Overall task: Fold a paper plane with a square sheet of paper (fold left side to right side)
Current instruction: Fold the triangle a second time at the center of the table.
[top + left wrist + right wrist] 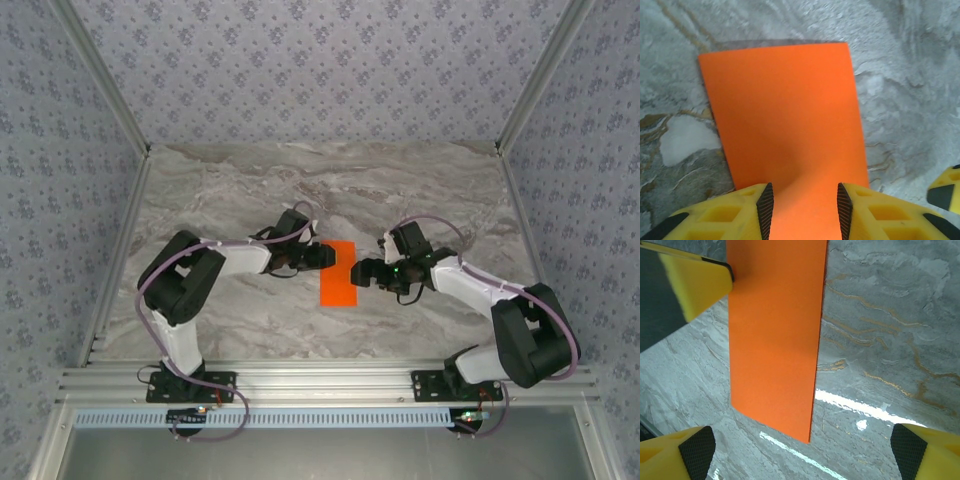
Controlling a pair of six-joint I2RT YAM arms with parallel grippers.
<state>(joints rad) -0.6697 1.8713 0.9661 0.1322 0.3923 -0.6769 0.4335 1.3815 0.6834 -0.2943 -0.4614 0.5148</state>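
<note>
Left gripper (804,212) of mine stands partly open, its two black pads (765,210) parted at the bottom middle of the left wrist view. The square sheet of paper (785,125) runs between them unpinched; whether the pads press down on it I cannot tell. The sheet's near end is cut off by the lower frame edge, and a soft shading crosses it close to the fingers. From above, the sheet (338,274) is a tall, narrow orange rectangle at the centre of the marbled table (250,190), with my left gripper (322,256) at its upper left edge and my right gripper (364,272) just beside its right edge. In the right wrist view my right gripper (802,452) is spread wide, pads in the two bottom corners, holding nothing. The sheet (775,340) lies ahead, upper left of centre, its far end cut off by the top edge. There one yellow finger (700,282) of the left gripper meets its left edge.
</note>
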